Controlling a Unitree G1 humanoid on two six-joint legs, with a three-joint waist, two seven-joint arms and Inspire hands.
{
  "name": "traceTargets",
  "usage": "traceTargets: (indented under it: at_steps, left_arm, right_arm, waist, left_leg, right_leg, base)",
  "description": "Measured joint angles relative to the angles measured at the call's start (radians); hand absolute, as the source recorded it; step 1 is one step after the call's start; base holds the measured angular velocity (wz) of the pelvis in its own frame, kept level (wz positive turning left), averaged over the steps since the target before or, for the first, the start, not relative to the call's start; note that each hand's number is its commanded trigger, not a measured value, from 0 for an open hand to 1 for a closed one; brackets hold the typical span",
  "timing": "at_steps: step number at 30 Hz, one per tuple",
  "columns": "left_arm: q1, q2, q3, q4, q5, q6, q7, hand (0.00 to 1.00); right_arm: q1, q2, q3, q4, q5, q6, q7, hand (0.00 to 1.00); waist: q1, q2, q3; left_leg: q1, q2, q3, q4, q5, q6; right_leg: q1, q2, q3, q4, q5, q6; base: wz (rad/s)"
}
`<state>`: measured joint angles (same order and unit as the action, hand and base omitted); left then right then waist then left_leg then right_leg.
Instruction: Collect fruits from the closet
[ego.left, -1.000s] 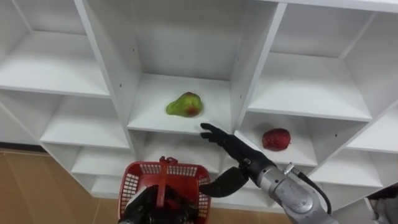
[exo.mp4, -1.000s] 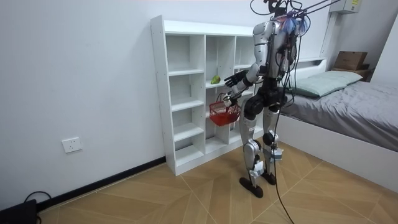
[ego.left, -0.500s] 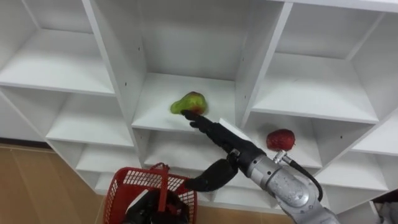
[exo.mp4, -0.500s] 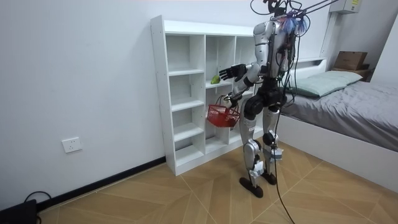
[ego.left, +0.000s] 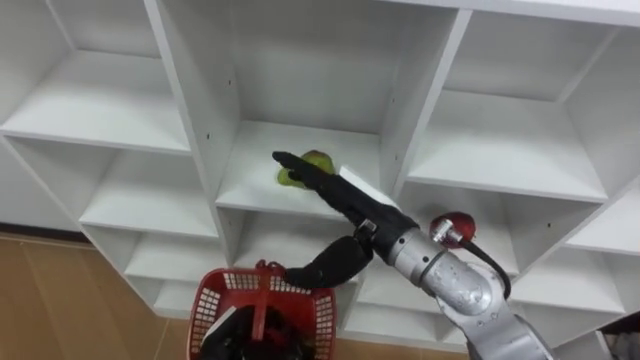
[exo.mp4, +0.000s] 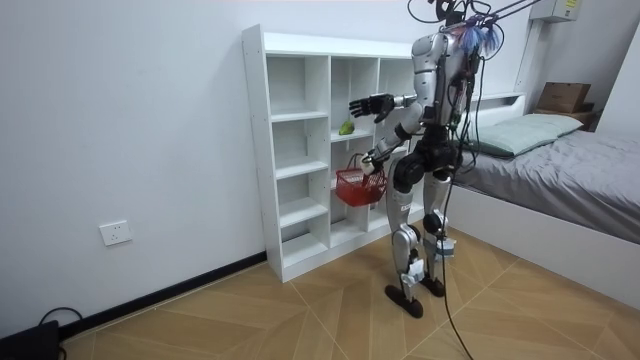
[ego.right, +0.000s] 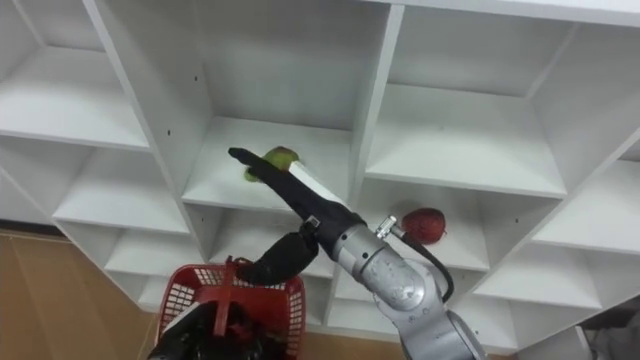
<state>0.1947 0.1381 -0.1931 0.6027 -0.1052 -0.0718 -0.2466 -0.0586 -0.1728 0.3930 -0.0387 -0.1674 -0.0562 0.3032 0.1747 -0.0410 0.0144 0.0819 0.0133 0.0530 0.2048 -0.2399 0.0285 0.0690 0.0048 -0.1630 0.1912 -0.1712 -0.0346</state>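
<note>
Right arm's out, stretched forward and up from the lower right. The right hand (ego.left: 348, 205) is flat, fingers (ego.left: 300, 168) straight and pointing away, thumb (ego.left: 320, 270) splayed well below the palm, with nothing in its grasp. The left hand (ego.left: 238, 335) sits low and close to the body, beneath that thumb, curled round the basket handle (ego.left: 262, 295). The robot stands upright, right arm about chest high.

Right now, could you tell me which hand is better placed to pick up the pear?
Right. The open right hand reaches over the pear on its shelf; the left hand holds the red basket by its handle.
</note>
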Motion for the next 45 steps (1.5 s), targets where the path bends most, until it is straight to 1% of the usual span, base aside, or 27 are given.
traceTargets:
  at_steps: [5,7,10,12,14,15,17,19,20,21,23,26,28,30,31,32,34,36,38,39,40,42,45]
  left_arm:
    - [0.0,-0.016,0.019,0.008,0.001,0.001,0.004,1.0]
    - [-0.001,-0.027,0.03,0.014,0.002,0.001,0.006,1.0]
    - [-0.001,-0.033,0.029,0.031,-0.001,0.001,0.021,1.0]
    - [-0.001,-0.034,0.028,0.043,-0.001,0.001,0.023,1.0]
    - [-0.001,-0.033,0.029,0.047,-0.001,0.001,0.024,1.0]
    - [-0.001,-0.034,0.029,0.047,-0.001,0.001,0.026,1.0]
    - [-0.001,-0.033,0.029,0.047,-0.001,0.001,0.026,1.0]
    - [0.0,-0.034,0.029,0.046,-0.001,0.001,0.027,1.0]
    - [0.0,-0.034,0.028,0.046,-0.001,0.001,0.027,1.0]
    - [0.0,-0.035,0.028,0.046,-0.001,0.001,0.026,1.0]
    - [0.001,-0.038,0.028,0.047,-0.001,0.001,0.025,1.0]
    - [0.001,-0.046,0.025,0.046,-0.001,0.001,0.025,1.0]
    - [0.002,-0.047,0.024,0.046,-0.001,0.001,0.025,1.0]
    - [0.003,-0.047,0.024,0.046,-0.001,0.001,0.025,1.0]
    - [0.003,-0.047,0.024,0.047,-0.001,0.001,0.025,1.0]
    - [0.003,-0.047,0.023,0.047,-0.001,0.001,0.026,1.0]
    - [0.005,-0.046,0.022,0.048,-0.001,0.001,0.033,1.0]
    - [0.005,-0.044,0.016,0.048,-0.002,0.002,0.043,1.0]
    - [0.002,-0.042,0.011,0.062,-0.002,0.003,0.044,1.0]
    - [-0.003,-0.042,0.011,0.074,-0.001,0.009,0.044,1.0]
    - [-0.004,-0.041,0.013,0.078,-0.001,0.014,0.044,1.0]
    - [-0.007,-0.039,0.019,0.078,0.0,0.023,0.044,1.0]
    - [-0.01,-0.04,0.028,0.078,0.001,0.024,0.043,1.0]
  right_arm:
    - [-0.004,0.001,-0.001,-0.071,-0.014,0.0,-0.042,0.0]
    - [-0.006,0.005,-0.001,-0.077,-0.081,0.0,-0.073,0.0]
    - [-0.015,0.006,-0.001,-0.077,-0.153,0.0,-0.114,0.0]
    - [-0.033,0.006,-0.002,-0.077,-0.175,0.0,-0.133,0.0]
    - [-0.053,0.006,-0.003,-0.077,-0.19,0.0,-0.155,0.0]
    - [-0.066,0.005,-0.003,-0.077,-0.193,0.0,-0.168,0.0]
    - [-0.084,0.006,-0.003,-0.077,-0.196,0.0,-0.187,0.0]
    - [-0.089,0.004,-0.004,-0.079,-0.208,0.0,-0.211,0.0]
    - [-0.088,0.004,-0.004,-0.079,-0.217,0.0,-0.217,0.0]
    - [-0.089,0.004,-0.004,-0.079,-0.233,0.0,-0.225,0.0]
    - [-0.088,0.007,-0.003,-0.079,-0.243,0.0,-0.237,0.0]
    - [-0.089,0.007,-0.003,-0.079,-0.246,0.0,-0.248,0.0]
    - [-0.089,0.007,-0.002,-0.071,-0.247,0.0,-0.26,0.0]
    - [-0.089,0.008,-0.002,-0.06,-0.251,0.0,-0.262,0.0]
    - [-0.089,0.007,0.0,-0.045,-0.263,0.0,-0.268,0.0]
    - [-0.089,0.007,0.0,-0.036,-0.273,0.0,-0.271,0.0]
    - [-0.09,0.007,0.005,-0.008,-0.304,0.0,-0.28,0.0]
    - [-0.094,0.008,0.012,0.002,-0.309,0.001,-0.287,0.0]
    - [-0.132,0.017,0.02,0.059,-0.316,-0.001,-0.303,0.0]
    - [-0.165,0.02,0.019,0.105,-0.326,0.003,-0.314,0.0]
    - [-0.194,0.02,0.019,0.138,-0.351,0.006,-0.324,0.0]
    - [-0.219,0.019,0.018,0.177,-0.36,0.008,-0.339,0.0]
    - [-0.243,0.016,0.017,0.212,-0.36,0.013,-0.349,0.0]
  waist:
    - [0.007,0.004,0.0001]
    - [0.017,0.004,0.0004]
    - [0.02,0.004,0.0009]
    - [0.02,0.003,0.0012]
    - [0.02,-0.001,0.0032]
    - [0.021,-0.005,0.0048]
    - [0.022,-0.013,0.0052]
    - [0.024,-0.032,0.0002]
    - [0.024,-0.037,-0.0006]
    - [0.025,-0.046,-0.0032]
    - [0.027,-0.051,-0.0055]
    - [0.029,-0.055,-0.0043]
    - [0.032,-0.057,0.0029]
    - [0.035,-0.06,0.0068]
    - [0.041,-0.062,0.0074]
    - [0.047,-0.064,0.0064]
    - [0.055,-0.07,0.0083]
    - [0.056,-0.077,0.0055]
    - [0.055,-0.079,0.0054]
    - [0.055,-0.082,0.0041]
    - [0.056,-0.088,0.0048]
    - [0.057,-0.095,0.0048]
    - [0.067,-0.102,0.0055]
  left_leg:
    - [0.003,0.0,0.005,0.0,0.001,0.0]
    - [0.012,0.0,0.012,-0.002,0.001,0.0]
    - [0.017,-0.001,0.013,-0.004,0.001,0.0]
    - [0.017,-0.002,0.014,-0.004,0.001,0.0]
    - [0.016,-0.002,0.013,-0.005,0.001,0.0]
    - [0.015,-0.001,0.012,-0.005,0.001,0.0]
    - [0.011,-0.001,0.011,-0.008,0.001,0.0]
    - [0.009,-0.001,0.002,-0.012,0.001,0.0]
    - [0.009,-0.001,0.0,-0.014,0.001,0.0]
    - [0.009,-0.001,-0.001,-0.015,0.001,0.0]
    - [0.014,-0.001,-0.002,-0.016,0.001,0.0]
    - [0.018,-0.004,-0.003,-0.015,0.002,0.002]
    - [0.015,-0.005,-0.003,-0.015,0.003,0.003]
    - [0.008,-0.005,-0.004,-0.015,0.003,0.003]
    - [0.002,-0.005,-0.004,-0.015,0.003,0.003]
    - [-0.003,-0.004,-0.004,-0.016,0.003,0.003]
    - [-0.016,-0.004,-0.011,-0.015,0.004,0.001]
    - [-0.033,-0.005,-0.015,-0.015,0.007,0.0]
    - [-0.042,-0.009,-0.021,-0.014,0.011,0.0]
    - [-0.046,-0.009,-0.024,-0.011,0.011,-0.001]
    - [-0.054,-0.009,-0.028,-0.007,0.012,-0.001]
    - [-0.057,-0.009,-0.035,-0.006,0.012,-0.002]
    - [-0.064,-0.008,-0.039,-0.005,0.012,-0.002]
  right_leg:
    - [-0.003,0.002,0.007,0.002,0.0,0.0]
    - [-0.001,0.002,0.014,0.0,0.0,0.0]
    - [0.0,0.002,0.022,-0.001,0.0,0.0]
    - [-0.001,0.002,0.023,-0.002,0.0,0.001]
    - [-0.001,0.002,0.022,-0.003,0.0,0.001]
    - [-0.001,0.002,0.021,-0.003,0.0,0.001]
    - [-0.002,0.003,0.021,-0.004,0.0,0.001]
    - [-0.003,0.003,0.015,-0.006,0.0,0.001]
    - [-0.003,0.003,0.013,-0.006,0.0,0.001]
    - [-0.003,0.004,0.011,-0.006,0.0,0.001]
    - [-0.001,0.003,0.01,-0.006,0.0,0.001]
    - [0.002,0.001,0.011,-0.007,0.0,0.001]
    - [0.0,-0.001,0.011,-0.007,0.0,0.001]
    - [-0.004,-0.001,0.009,-0.007,0.0,0.001]
    - [-0.008,0.0,0.009,-0.007,0.0,0.001]
    - [-0.013,0.001,0.008,-0.006,0.0,0.001]
    - [-0.023,0.001,0.002,-0.006,0.0,0.001]
    - [-0.039,0.0,-0.004,-0.006,0.0,0.001]
    - [-0.045,-0.001,-0.006,-0.006,0.0,0.0]
    - [-0.049,-0.002,-0.01,-0.006,0.0,0.0]
    - [-0.053,-0.002,-0.016,-0.007,0.0,0.0]
    - [-0.054,-0.002,-0.026,-0.009,0.0,0.0]
    - [-0.059,-0.003,-0.031,-0.009,0.0,0.0]
  base:
    - [-0.02]
    - [-0.09]
    - [-0.07]
    - [0.0]
    - [0.0]
    - [0.0]
    - [0.0]
    - [0.07]
    - [0.07]
    - [0.04]
    - [0.0]
    - [0.0]
    - [0.0]
    - [0.0]
    - [0.0]
    - [0.0]
    - [0.08]
    - [0.1]
    - [0.08]
    - [0.09]
    - [0.11]
    - [0.12]
    - [0.04]
